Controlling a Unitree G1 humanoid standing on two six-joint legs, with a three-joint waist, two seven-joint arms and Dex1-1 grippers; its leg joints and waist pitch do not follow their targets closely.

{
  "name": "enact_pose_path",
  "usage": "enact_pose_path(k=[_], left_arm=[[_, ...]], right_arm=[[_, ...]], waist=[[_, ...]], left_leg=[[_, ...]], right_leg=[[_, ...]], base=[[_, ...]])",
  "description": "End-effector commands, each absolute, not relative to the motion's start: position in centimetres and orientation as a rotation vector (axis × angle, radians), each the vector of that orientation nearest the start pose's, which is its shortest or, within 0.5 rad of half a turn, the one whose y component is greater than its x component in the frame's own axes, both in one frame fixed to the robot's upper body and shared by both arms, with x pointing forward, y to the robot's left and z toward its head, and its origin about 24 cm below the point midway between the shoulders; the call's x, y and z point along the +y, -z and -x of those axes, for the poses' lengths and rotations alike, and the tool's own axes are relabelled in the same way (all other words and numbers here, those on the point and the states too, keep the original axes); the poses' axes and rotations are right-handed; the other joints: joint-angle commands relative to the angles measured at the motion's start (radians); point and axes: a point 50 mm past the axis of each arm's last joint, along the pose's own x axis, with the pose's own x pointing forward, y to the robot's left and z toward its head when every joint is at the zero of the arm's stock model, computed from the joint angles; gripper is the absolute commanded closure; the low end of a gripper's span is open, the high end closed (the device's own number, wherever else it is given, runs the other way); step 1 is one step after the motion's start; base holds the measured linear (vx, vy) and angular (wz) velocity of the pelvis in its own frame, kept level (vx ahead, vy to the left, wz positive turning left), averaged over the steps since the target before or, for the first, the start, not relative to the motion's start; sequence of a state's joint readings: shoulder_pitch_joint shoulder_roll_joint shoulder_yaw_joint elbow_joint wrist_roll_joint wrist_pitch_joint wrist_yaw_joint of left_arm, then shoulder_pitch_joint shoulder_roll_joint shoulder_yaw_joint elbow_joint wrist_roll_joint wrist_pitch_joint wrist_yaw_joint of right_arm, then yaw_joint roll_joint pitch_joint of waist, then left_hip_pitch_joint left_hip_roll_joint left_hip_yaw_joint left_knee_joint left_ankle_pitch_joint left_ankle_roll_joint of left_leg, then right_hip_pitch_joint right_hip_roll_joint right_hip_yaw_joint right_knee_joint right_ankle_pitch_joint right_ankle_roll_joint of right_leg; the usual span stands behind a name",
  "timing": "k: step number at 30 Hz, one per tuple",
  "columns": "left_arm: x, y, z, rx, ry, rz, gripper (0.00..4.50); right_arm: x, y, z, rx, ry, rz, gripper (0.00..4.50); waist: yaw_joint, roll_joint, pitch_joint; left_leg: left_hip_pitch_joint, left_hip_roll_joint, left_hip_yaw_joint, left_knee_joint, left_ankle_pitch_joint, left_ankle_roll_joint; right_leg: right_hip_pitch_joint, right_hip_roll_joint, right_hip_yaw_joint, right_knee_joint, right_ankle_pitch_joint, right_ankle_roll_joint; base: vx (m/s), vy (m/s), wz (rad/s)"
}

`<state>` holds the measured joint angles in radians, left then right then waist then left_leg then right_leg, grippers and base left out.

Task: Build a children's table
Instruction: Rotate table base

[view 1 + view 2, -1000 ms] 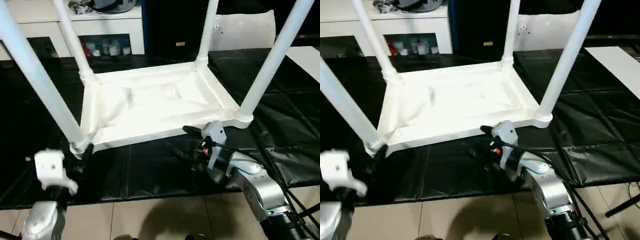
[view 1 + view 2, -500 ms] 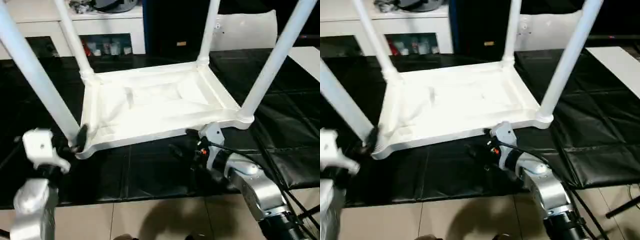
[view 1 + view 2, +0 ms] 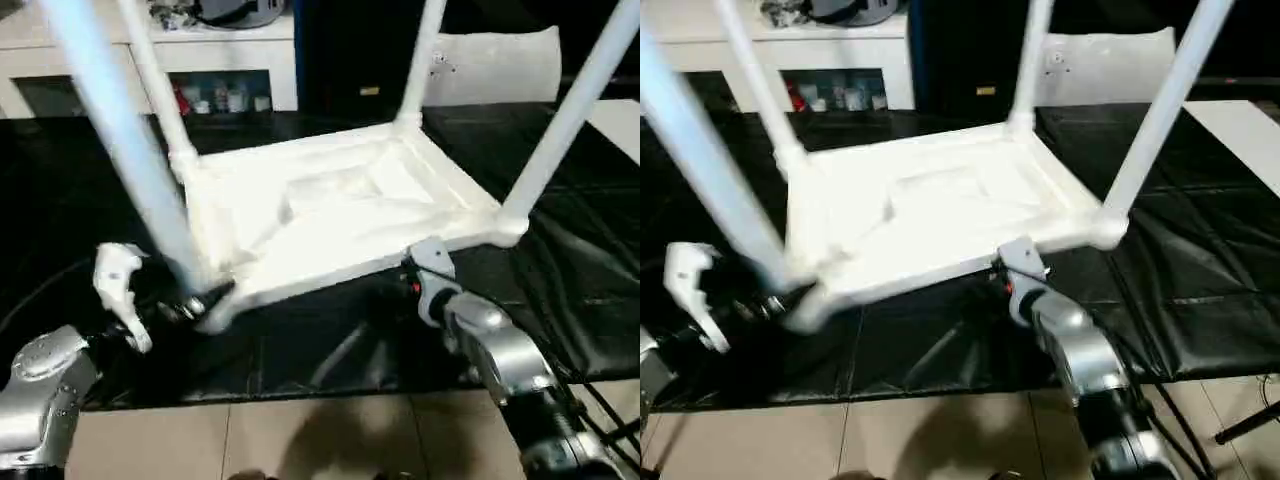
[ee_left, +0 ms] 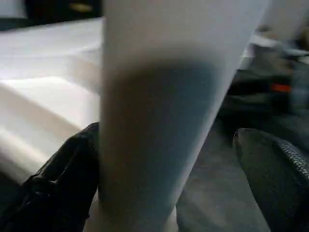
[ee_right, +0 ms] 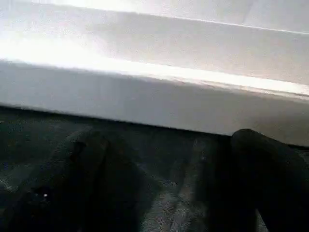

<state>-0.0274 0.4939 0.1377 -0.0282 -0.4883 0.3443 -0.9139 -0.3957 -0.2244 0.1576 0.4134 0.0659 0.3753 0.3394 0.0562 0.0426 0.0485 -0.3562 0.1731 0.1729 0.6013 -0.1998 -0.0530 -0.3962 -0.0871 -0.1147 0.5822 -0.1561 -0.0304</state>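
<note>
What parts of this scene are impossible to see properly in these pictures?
- Tops of all four legs: cut off by the picture edge in both eye views.
- Near left leg: blurred in the eye views.
- Left hand: the leg covers the gap between its fingers, so contact is unclear.
- Tabletop's top face: it lies face down on the work table.
</note>
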Motion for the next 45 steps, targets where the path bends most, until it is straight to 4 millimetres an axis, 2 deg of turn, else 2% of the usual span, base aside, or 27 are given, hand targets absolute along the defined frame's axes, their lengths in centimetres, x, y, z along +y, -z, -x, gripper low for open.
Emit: enact_pose_path(k=[1,2,3,4,5,6,8,9,11,14,18,22,24,29,30,32,34,35,36,37,38,40,43,44,45], left_arm=[[20.0,-6.6,-22.9,0.251,0.985,0.158,0.04],[19.9,-6.6,-22.8,0.252,0.992,0.160,0.04],[19.0,-6.7,-22.5,0.260,1.048,0.186,0.04],[18.6,-6.7,-22.5,0.261,1.071,0.201,0.04],[18.2,-6.9,-22.4,0.261,1.094,0.214,0.04],[17.3,-7.2,-22.2,0.264,1.146,0.238,0.04],[16.4,-7.6,-21.9,0.269,1.200,0.262,0.04],[16.2,-7.7,-21.8,0.270,1.212,0.268,0.04],[15.5,-7.9,-21.6,0.279,1.241,0.280,0.04],[14.5,-8.0,-21.4,0.305,1.279,0.288,0.04],[13.3,-8.1,-21.3,0.314,1.326,0.309,0.04],[11.7,-8.5,-21.6,0.316,1.390,0.323,0.04],[11.1,-8.5,-21.8,0.314,1.407,0.316,0.04],[9.3,-8.6,-22.9,0.265,1.408,0.274,0.04],[9.0,-8.6,-23.6,0.244,1.380,0.252,0.04],[8.5,-8.6,-24.7,0.210,1.333,0.213,0.04],[8.3,-8.6,-25.1,0.200,1.319,0.199,0.04],[8.1,-8.7,-25.7,0.183,1.301,0.181,0.04],[7.9,-8.8,-25.9,0.171,1.296,0.171,0.04],[7.2,-9.1,-26.8,0.133,1.266,0.150,0.04],[7.2,-9.1,-26.9,0.130,1.263,0.148,0.04],[6.8,-9.4,-27.5,0.100,1.235,0.134,0.04],[7.0,-9.5,-28.1,0.078,1.181,0.107,0.04],[7.3,-9.4,-28.4,0.076,1.152,0.085,0.04],[8.3,-8.9,-28.2,0.094,1.138,0.035,0.04]], right_arm=[[-12.8,-2.6,-32.0,0.408,-0.498,0.191,0.00],[-12.7,-2.7,-32.0,0.406,-0.502,0.192,0.00],[-12.1,-2.8,-32.1,0.398,-0.528,0.194,0.00],[-11.9,-2.9,-32.2,0.396,-0.536,0.194,0.00],[-11.7,-2.9,-32.3,0.393,-0.545,0.201,0.00],[-11.3,-3.0,-32.4,0.389,-0.562,0.210,0.00],[-11.0,-3.1,-32.6,0.383,-0.580,0.218,0.00],[-10.9,-3.1,-32.6,0.381,-0.584,0.222,0.00],[-10.6,-3.1,-32.7,0.375,-0.596,0.230,0.00],[-10.1,-3.2,-32.8,0.367,-0.622,0.249,0.00],[-9.4,-3.2,-33.0,0.361,-0.657,0.269,0.00],[-8.2,-3.6,-33.3,0.335,-0.683,0.261,0.00],[-7.7,-3.7,-33.4,0.330,-0.690,0.256,0.00],[-7.3,-3.6,-33.7,0.324,-0.678,0.259,0.00],[-7.4,-3.6,-33.9,0.324,-0.666,0.255,0.00],[-7.7,-3.5,-34.1,0.324,-0.641,0.245,0.00],[-7.8,-3.5,-34.1,0.325,-0.632,0.243,0.00],[-8.0,-3.4,-34.2,0.325,-0.620,0.242,0.00],[-8.3,-3.4,-34.2,0.327,-0.611,0.238,0.00],[-9.1,-3.2,-34.3,0.329,-0.583,0.228,0.00],[-9.2,-3.2,-34.3,0.329,-0.580,0.228,0.00],[-10.1,-3.1,-34.3,0.333,-0.551,0.220,0.00],[-11.4,-2.9,-34.2,0.339,-0.512,0.206,0.00],[-12.2,-2.8,-34.0,0.340,-0.491,0.192,0.00],[-13.7,-3.0,-33.6,0.308,-0.474,0.180,0.00]], waist=[[-0.002,-0.004,-0.054],[-0.003,-0.005,-0.054],[-0.006,-0.016,-0.051],[-0.006,-0.013,-0.052],[-0.007,-0.011,-0.050],[-0.011,-0.017,-0.050],[-0.017,-0.017,-0.047],[-0.021,-0.023,-0.048],[-0.026,-0.026,-0.049],[-0.031,-0.033,-0.050],[-0.035,-0.038,-0.050],[-0.042,-0.038,-0.051],[-0.045,-0.039,-0.052],[-0.041,-0.038,-0.053],[-0.041,-0.035,-0.053],[-0.041,-0.038,-0.052],[-0.042,-0.040,-0.052],[-0.041,-0.038,-0.054],[-0.041,-0.040,-0.054],[-0.042,-0.041,-0.054],[-0.039,-0.035,-0.057],[-0.034,-0.035,-0.059],[-0.028,-0.031,-0.060],[-0.025,-0.036,-0.059],[-0.020,-0.034,-0.058]], left_leg=[[0.008,0.054,-0.020,-0.085,-0.299,0.000],[0.007,0.053,-0.020,-0.084,-0.290,0.002],[0.005,0.052,-0.018,-0.085,-0.288,0.006],[0.004,0.052,-0.020,-0.085,-0.287,0.005],[0.006,0.051,-0.019,-0.084,-0.291,0.002],[0.007,0.052,-0.020,-0.084,-0.298,-0.004],[0.007,0.051,-0.021,-0.085,-0.311,-0.007],[0.007,0.051,-0.022,-0.085,-0.319,-0.011],[0.006,0.051,-0.023,-0.085,-0.319,-0.013],[0.006,0.051,-0.020,-0.082,-0.303,-0.011],[0.005,0.050,-0.019,-0.081,-0.295,-0.008],[0.003,0.049,-0.019,-0.079,-0.279,-0.006],[-0.002,0.050,-0.019,-0.078,-0.259,-0.002],[0.002,0.051,-0.014,-0.074,-0.233,0.000],[0.003,0.051,-0.015,-0.075,-0.239,-0.001],[0.004,0.050,-0.015,-0.075,-0.253,-0.004],[0.004,0.048,-0.016,-0.075,-0.272,-0.005],[0.003,0.049,-0.018,-0.075,-0.268,-0.008],[0.004,0.048,-0.016,-0.073,-0.263,-0.003],[0.002,0.048,-0.017,-0.074,-0.257,0.000],[0.003,0.047,-0.015,-0.071,-0.246,0.000],[0.003,0.050,-0.016,-0.072,-0.229,0.003],[0.003,0.051,-0.015,-0.072,-0.229,0.008],[0.005,0.050,-0.013,-0.071,-0.236,0.012],[0.004,0.049,-0.013,-0.071,-0.237,0.012]], right_leg=[[0.043,-0.072,0.066,-0.068,-0.383,-0.140],[0.042,-0.072,0.066,-0.067,-0.395,-0.138],[0.042,-0.068,0.066,-0.069,-0.415,-0.129],[0.045,-0.069,0.066,-0.067,-0.422,-0.126],[0.041,-0.069,0.067,-0.071,-0.445,-0.118],[0.041,-0.069,0.067,-0.070,-0.460,-0.115],[0.038,-0.066,0.067,-0.074,-0.470,-0.110],[0.040,-0.066,0.067,-0.071,-0.474,-0.107],[0.040,-0.065,0.067,-0.072,-0.471,-0.107],[0.039,-0.063,0.070,-0.069,-0.440,-0.121],[0.042,-0.062,0.071,-0.067,-0.438,-0.127],[0.043,-0.062,0.072,-0.066,-0.422,-0.136],[0.046,-0.061,0.073,-0.062,-0.395,-0.146],[0.045,-0.060,0.075,-0.062,-0.367,-0.154],[0.045,-0.058,0.074,-0.063,-0.367,-0.155],[0.045,-0.058,0.074,-0.066,-0.381,-0.146],[0.046,-0.060,0.072,-0.072,-0.422,-0.127],[0.049,-0.063,0.073,-0.069,-0.424,-0.123],[0.045,-0.062,0.073,-0.072,-0.426,-0.120],[0.047,-0.061,0.072,-0.073,-0.422,-0.120],[0.047,-0.061,0.073,-0.072,-0.399,-0.123],[0.050,-0.061,0.072,-0.065,-0.352,-0.140],[0.051,-0.059,0.072,-0.062,-0.320,-0.158],[0.050,-0.059,0.072,-0.067,-0.334,-0.151],[0.051,-0.061,0.072,-0.067,-0.350,-0.148]], base=[[0.000,0.000,0.00],[0.000,0.000,0.00],[0.000,0.000,0.00],[0.000,0.000,0.00],[0.000,0.000,0.00],[0.000,0.000,0.00],[0.000,0.000,0.00],[0.000,0.000,0.00],[0.000,0.000,0.00],[0.000,0.000,0.00],[0.000,0.000,0.00],[0.000,0.000,0.00],[0.000,0.000,0.00],[0.000,0.000,0.00],[0.000,0.000,0.00],[0.000,0.000,0.00],[0.000,0.000,0.00],[0.000,0.000,0.00],[0.000,0.000,0.00],[0.000,0.000,0.00],[0.000,0.000,0.00],[0.000,0.000,0.00],[0.000,0.000,0.00],[0.000,0.000,0.00],[0.000,0.000,0.00]])
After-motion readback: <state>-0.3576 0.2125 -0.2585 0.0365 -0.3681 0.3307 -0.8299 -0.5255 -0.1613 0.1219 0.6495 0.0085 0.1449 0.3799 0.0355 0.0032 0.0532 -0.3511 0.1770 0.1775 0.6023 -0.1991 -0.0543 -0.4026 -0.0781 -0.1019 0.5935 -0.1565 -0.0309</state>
